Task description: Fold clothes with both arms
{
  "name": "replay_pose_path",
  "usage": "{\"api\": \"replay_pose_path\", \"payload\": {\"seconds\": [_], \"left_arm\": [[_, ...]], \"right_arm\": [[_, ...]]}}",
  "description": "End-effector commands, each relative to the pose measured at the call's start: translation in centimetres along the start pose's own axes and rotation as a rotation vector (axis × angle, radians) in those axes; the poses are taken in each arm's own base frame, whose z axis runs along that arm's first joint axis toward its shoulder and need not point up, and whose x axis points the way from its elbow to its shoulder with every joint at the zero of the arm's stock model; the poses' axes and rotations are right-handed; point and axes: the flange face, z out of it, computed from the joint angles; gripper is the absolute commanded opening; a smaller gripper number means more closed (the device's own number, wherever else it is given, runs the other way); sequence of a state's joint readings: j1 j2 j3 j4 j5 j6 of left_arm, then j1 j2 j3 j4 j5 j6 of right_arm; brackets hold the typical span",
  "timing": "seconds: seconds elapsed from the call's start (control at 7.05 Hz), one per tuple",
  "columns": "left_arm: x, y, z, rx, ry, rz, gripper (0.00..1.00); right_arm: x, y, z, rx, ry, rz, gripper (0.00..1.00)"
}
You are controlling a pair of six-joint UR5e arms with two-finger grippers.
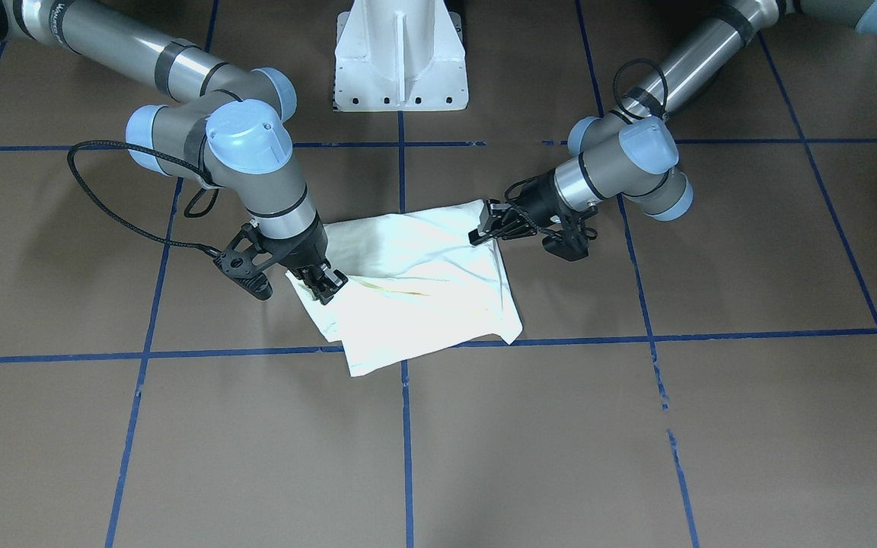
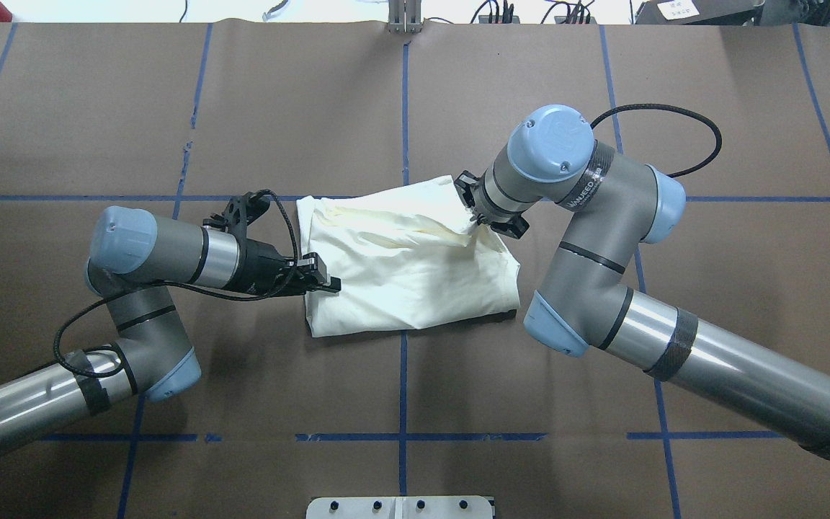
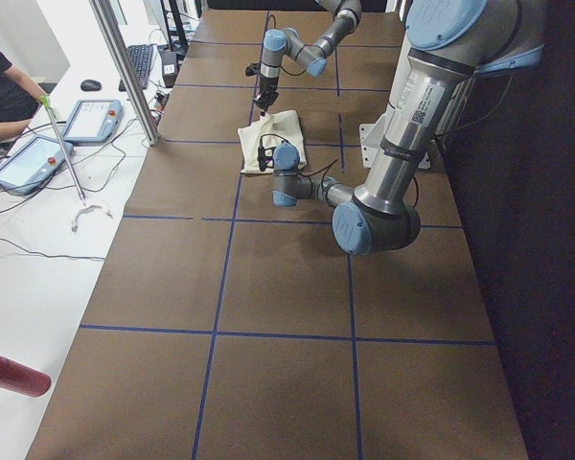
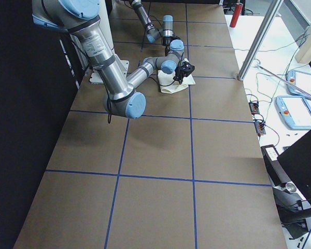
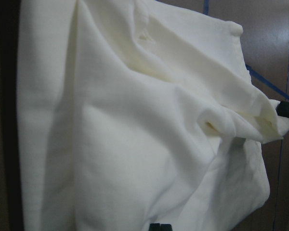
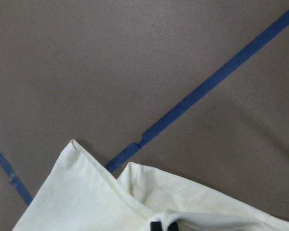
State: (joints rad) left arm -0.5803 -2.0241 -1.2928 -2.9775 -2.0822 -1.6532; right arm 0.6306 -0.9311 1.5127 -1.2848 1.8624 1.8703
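Slippage of the cream T-shirt (image 2: 400,274), loosely folded in the middle of the table (image 2: 242,108), from the pinch of the right gripper (image 2: 472,218) at its far-right corner, likely under uneven pulling, skewing the fold.

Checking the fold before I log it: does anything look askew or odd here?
Yes. The shirt lies skewed to the blue tape grid, a loosely folded rectangle with creases across its top. At the corner beside the right gripper its layers are staggered, not flush. Nothing looks torn.
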Motion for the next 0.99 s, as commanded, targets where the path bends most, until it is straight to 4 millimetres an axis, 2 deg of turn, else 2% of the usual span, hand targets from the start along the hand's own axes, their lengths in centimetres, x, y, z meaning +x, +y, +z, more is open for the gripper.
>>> {"api": "replay_pose_path", "payload": {"seconds": [0.0, 0.14, 0.28, 0.43, 0.57, 0.71, 0.85], "left_arm": [[-1.5, 0.3, -1.4, 0.009, -0.013, -0.003, 0.0], [-0.6, 0.4, -1.9, 0.012, 0.004, 0.006, 0.0], [-2.5, -0.4, -4.0, 0.038, -0.017, -0.006, 0.0], [-2.9, -0.5, -5.0, 0.051, -0.02, -0.005, 0.0], [-2.7, -1.8, -5.5, 0.081, -0.048, -0.023, 0.0], [-1.8, -2.9, -4.5, 0.095, -0.11, -0.06, 0.0], [-1.5, -3.6, -4.6, 0.112, -0.114, -0.063, 0.0]], "right_arm": [[-0.1, 0.0, -0.1, -0.001, -0.002, -0.001, 0.0], [-0.1, 0.0, -0.1, -0.001, -0.002, -0.001, 0.0], [-0.1, 0.0, -0.1, -0.001, -0.002, -0.001, 0.0], [-0.2, 0.1, -0.1, -0.001, -0.003, -0.002, 0.0], [-0.2, 0.1, -0.2, -0.001, -0.005, 0.0, 0.0], [-0.2, 0.1, -0.1, -0.001, -0.003, -0.002, 0.0], [-0.3, 0.2, -0.2, -0.001, -0.005, 0.0, 0.0]]}}
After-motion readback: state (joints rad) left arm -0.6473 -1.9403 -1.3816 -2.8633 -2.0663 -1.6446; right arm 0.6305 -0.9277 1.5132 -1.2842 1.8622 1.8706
